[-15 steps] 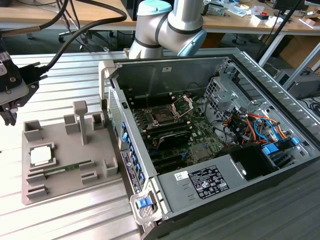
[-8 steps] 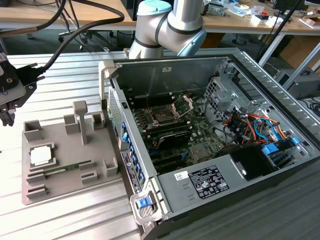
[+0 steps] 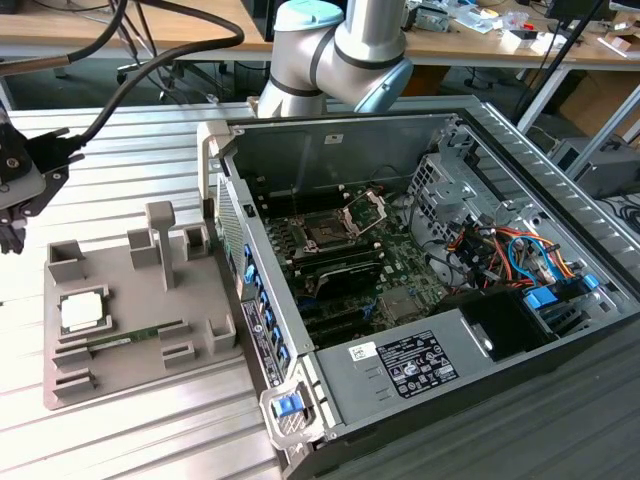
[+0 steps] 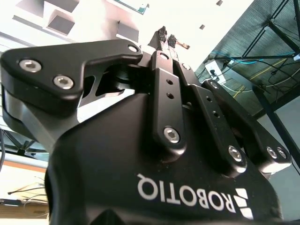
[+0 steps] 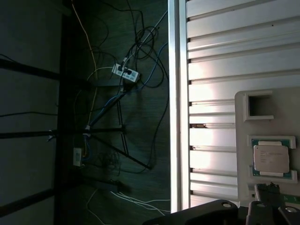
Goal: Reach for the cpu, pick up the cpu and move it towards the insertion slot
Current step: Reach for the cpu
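Black gripper (image 4: 167, 37) w/ fingers pressed together, empty, hovers near cpu (image 5: 271, 158); cpu lies well below its tips, untouched, in grey tray (image 3: 125, 292) recess. Insertion slot (image 3: 325, 232) well away, inside PC case (image 3: 330, 150).

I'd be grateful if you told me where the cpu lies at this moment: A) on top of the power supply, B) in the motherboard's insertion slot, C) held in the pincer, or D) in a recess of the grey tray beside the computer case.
D: the cpu sits in a recess of the grey tray, at the exterior view's left of the computer case.
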